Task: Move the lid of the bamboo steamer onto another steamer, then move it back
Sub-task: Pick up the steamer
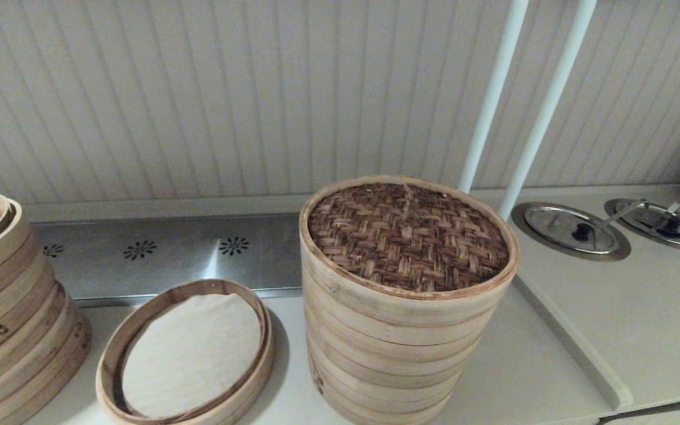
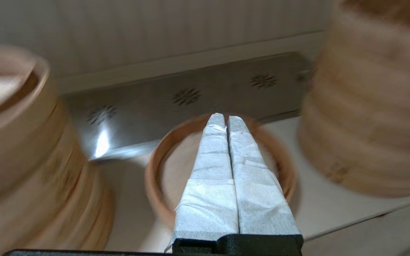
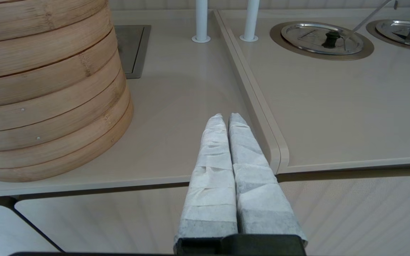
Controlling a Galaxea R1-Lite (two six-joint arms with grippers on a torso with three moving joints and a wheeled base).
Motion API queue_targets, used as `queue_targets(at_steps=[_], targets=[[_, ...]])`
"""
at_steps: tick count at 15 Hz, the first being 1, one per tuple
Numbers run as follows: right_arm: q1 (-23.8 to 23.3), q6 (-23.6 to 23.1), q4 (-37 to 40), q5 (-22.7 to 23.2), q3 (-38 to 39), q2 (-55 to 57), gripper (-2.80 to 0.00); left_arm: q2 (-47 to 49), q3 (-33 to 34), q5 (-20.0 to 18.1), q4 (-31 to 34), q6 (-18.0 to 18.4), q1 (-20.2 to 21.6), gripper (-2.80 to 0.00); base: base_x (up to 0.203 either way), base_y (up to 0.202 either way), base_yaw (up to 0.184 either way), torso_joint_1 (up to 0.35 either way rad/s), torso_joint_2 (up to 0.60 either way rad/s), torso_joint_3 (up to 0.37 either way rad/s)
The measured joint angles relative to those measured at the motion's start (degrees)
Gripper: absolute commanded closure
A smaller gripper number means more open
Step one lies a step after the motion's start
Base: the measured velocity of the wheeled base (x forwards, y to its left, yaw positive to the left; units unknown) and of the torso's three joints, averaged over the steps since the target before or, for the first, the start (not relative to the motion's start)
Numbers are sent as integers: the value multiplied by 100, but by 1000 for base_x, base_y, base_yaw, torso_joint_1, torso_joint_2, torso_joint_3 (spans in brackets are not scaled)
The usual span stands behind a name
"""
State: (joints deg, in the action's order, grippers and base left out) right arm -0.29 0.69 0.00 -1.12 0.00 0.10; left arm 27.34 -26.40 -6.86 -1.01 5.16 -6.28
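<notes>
The lid (image 1: 408, 236), dark brown and woven in a herringbone pattern, sits flat on top of the tall steamer stack (image 1: 390, 348), its pale rim flush with the tiers below. Nothing is touching it.

The left gripper (image 2: 226, 119) hangs with its two cloth-wrapped fingers (image 2: 210, 167) pressed together, holding nothing. Straight ahead of and below its tips lies the low tray (image 2: 157, 167) with a white cloth liner, resting on the counter (image 1: 529, 366). The tall stack stands off to that gripper's right side, well clear of the fingers, and a second stack (image 1: 6, 313), marked with small triangles, rises on its left. Beyond the tray runs a steel panel (image 1: 198, 251) with flower-shaped holes.

The right gripper (image 3: 226, 119) is also closed on nothing, its wrapped fingers together, hovering near the counter's front edge. The tall stack stands to its left, apart from it. Ahead of it are two white poles (image 3: 201, 21), and further right two round metal covers (image 3: 324, 37) set into the worktop.
</notes>
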Motion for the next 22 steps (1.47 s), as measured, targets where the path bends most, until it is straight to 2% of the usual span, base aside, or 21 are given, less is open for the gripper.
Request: queue_targets(at_steps=[3, 5, 8, 11, 14, 15, 18, 22], targets=[[10, 1, 0, 0, 0, 0, 0, 1346, -1279, -198, 0, -211, -437, 0, 0, 0, 0, 0, 0, 0], [9, -1, 0, 2, 0, 0, 0, 2256, -2196, -202, 29, -379, -938, 0, 0, 0, 0, 0, 0, 0], [9, 1, 0, 0, 0, 0, 0, 3419, -3168, 89, 57, -512, -1959, 0, 0, 0, 0, 0, 0, 0], [9, 1, 0, 0, 0, 0, 0, 4334, -3848, 505, 112, -556, -3043, 0, 0, 0, 0, 0, 0, 0], [9, 0, 0, 0, 0, 0, 0, 5109, -4384, 838, 142, -625, -3740, 0, 0, 0, 0, 0, 0, 0], [7, 1, 0, 0, 0, 0, 0, 5329, -4530, 938, 150, -687, -3904, -280, 0, 0, 0, 0, 0, 0], [7, 1, 0, 0, 0, 0, 0, 5875, -4866, 1177, 148, -739, -4306, -280, 0, 0, 0, 0, 0, 0], [7, 1, 0, 0, 0, 0, 0, 6371, -5138, 1141, 104, -770, -4545, -280, 0, 0, 0, 0, 0, 0]])
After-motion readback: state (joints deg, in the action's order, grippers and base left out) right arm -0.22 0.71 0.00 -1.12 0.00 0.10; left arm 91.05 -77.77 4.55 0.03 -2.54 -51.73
